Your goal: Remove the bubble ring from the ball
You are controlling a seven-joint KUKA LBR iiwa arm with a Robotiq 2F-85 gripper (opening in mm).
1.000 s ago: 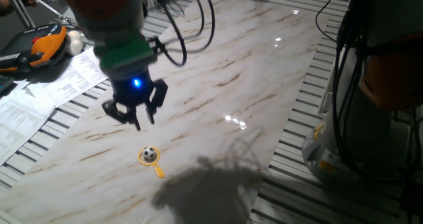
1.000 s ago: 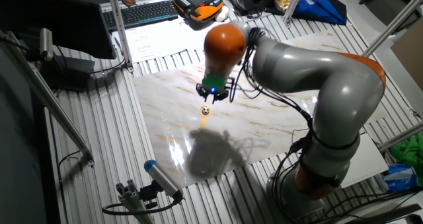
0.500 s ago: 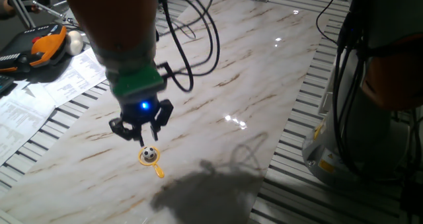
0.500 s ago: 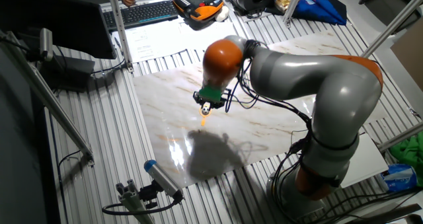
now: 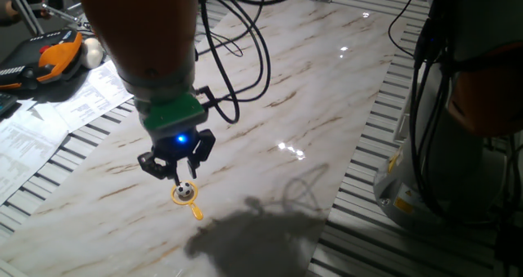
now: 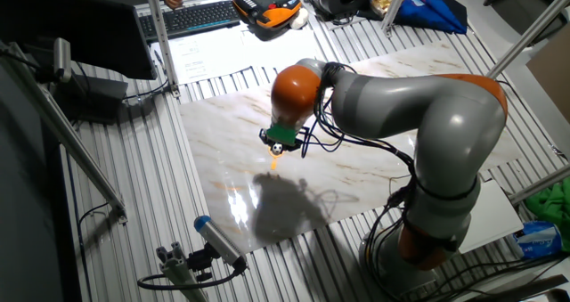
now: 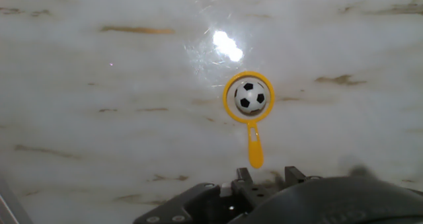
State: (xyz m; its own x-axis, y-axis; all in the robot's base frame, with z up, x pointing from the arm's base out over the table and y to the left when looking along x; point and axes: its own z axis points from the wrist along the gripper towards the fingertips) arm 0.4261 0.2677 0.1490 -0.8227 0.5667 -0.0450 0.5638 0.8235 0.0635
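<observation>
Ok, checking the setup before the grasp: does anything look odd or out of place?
Nothing stands out. The ring lies flat on the table around the ball, its handle pointing toward the gripper, which hovers above.

Yellow-orange bubble ring (image 7: 248, 112), black-and-white ball (image 7: 250, 96)

Arm bent low over table's middle; gripper (image 5: 180, 172) points straight down, fingers spread, well above surface, holding nothing.
</observation>
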